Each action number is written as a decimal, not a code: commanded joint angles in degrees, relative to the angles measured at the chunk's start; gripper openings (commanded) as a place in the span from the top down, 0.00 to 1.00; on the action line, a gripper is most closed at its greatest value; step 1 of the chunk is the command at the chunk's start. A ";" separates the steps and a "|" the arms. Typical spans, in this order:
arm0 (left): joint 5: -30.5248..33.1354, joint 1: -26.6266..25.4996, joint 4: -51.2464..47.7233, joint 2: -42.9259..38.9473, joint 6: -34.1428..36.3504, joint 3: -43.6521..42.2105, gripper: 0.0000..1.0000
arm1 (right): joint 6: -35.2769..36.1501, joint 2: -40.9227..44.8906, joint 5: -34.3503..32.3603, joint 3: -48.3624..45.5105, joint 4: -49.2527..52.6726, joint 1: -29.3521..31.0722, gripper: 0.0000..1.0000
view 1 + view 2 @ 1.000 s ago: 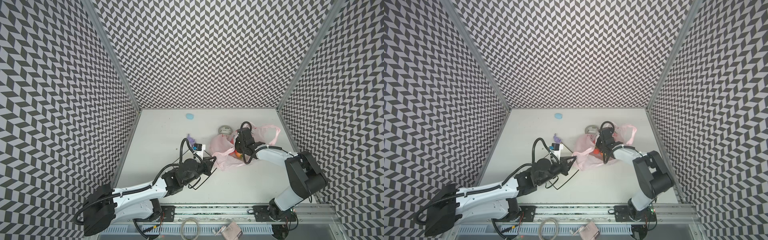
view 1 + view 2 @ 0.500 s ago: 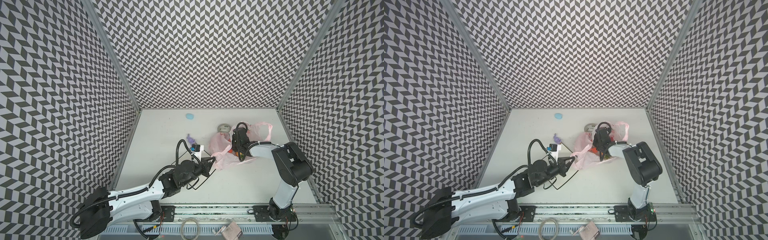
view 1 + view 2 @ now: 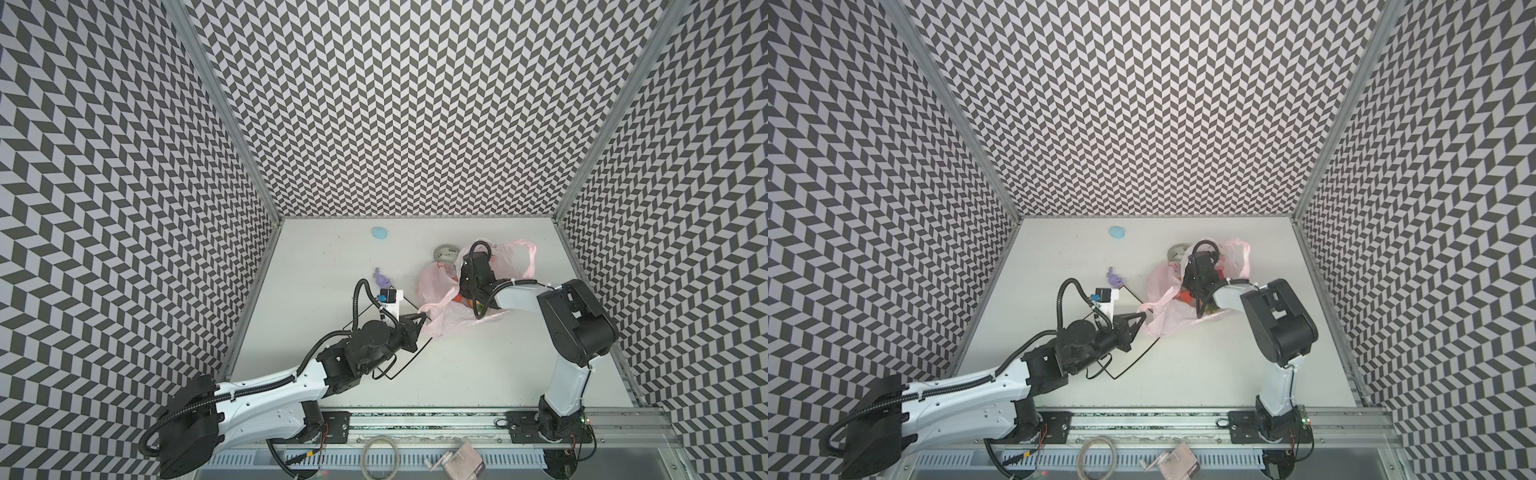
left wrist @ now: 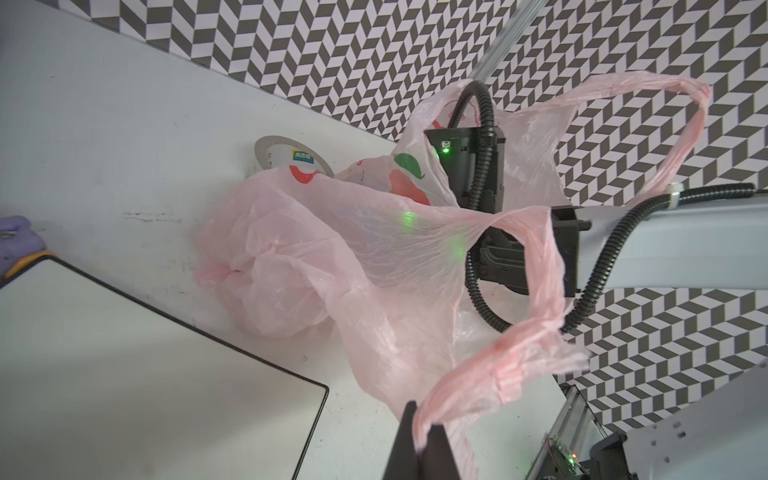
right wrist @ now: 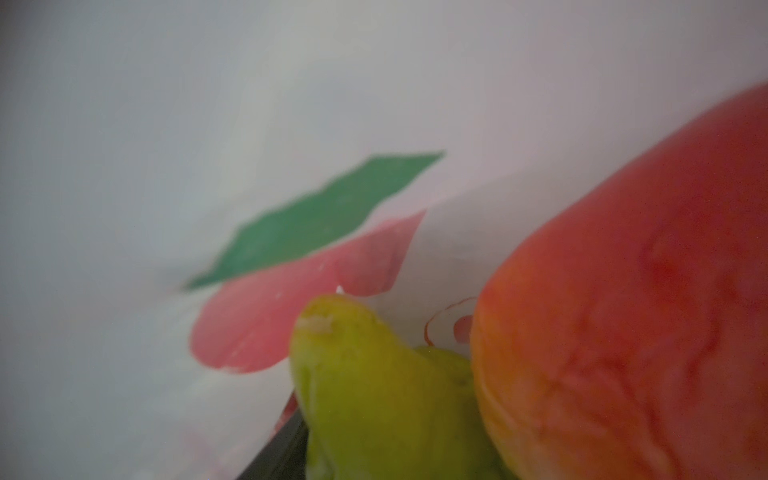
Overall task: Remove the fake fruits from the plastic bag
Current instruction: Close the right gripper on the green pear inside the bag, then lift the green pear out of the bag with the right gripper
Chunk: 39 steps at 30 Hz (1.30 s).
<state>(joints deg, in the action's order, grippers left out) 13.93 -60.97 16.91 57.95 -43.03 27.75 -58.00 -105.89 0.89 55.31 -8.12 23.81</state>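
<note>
One pink bag (image 3: 440, 318) lies crumpled on the far right part of the tabletop (image 3: 457, 370), mouth open. It has two handle loops. The left gripper (image 4: 419, 442) is clamped tight on one loop, pulling it taut towards the tabletop's middle. The other loop stands up on the bag's far side, behind the right arm.

The right gripper (image 3: 471, 287) reaches down into the bag's mouth. Its fingers are hidden by the wrist and the plastic, so I cannot tell how far apart they are or whether they hold anything.

The fruits are all inside the bag. Only two can be counted, in the right wrist view: one yellow-green pear (image 5: 374, 395) and one red-orange fruit (image 5: 623, 311), touching each other.

One tape roll (image 3: 446, 252) touches the bag's far side. One purple figure (image 3: 381, 277) sits just beyond one white plate (image 4: 145, 374). One blue blob (image 3: 379, 233) lies near the far edge.
</note>
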 commanded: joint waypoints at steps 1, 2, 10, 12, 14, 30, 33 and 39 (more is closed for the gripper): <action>3.75 0.84 -1.40 -0.21 -2.83 -0.46 1.00 | 3.46 5.38 0.05 -1.96 0.69 -0.11 0.54; 3.97 1.16 -1.31 -0.03 -3.07 -0.33 1.00 | 4.12 6.91 0.70 -3.02 0.68 -0.10 0.54; 4.97 2.15 1.50 2.09 -1.97 1.12 1.00 | 11.97 17.61 4.27 -9.57 4.39 -0.15 0.55; 5.05 2.26 2.35 2.97 -1.59 1.67 1.00 | 14.03 19.88 4.71 -10.29 6.26 -0.18 0.55; 5.52 2.34 2.91 3.78 -1.06 2.43 1.00 | 15.87 21.93 4.83 -10.48 9.26 -0.41 0.55; 8.57 3.48 4.99 10.42 1.20 10.03 1.00 | 27.71 42.09 11.34 -16.97 20.35 -2.37 0.57; 8.74 3.90 4.36 12.37 1.51 12.21 1.00 | 31.09 46.68 14.26 -16.67 21.62 -2.34 0.57; 7.89 4.25 3.44 15.83 1.37 15.20 1.00 | 35.08 55.75 15.26 -15.58 25.68 -2.28 0.57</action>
<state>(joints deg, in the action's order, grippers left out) 21.19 -56.95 20.73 72.64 -41.78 41.15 -26.98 -53.74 14.26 38.33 16.75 21.61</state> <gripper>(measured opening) 0.047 0.604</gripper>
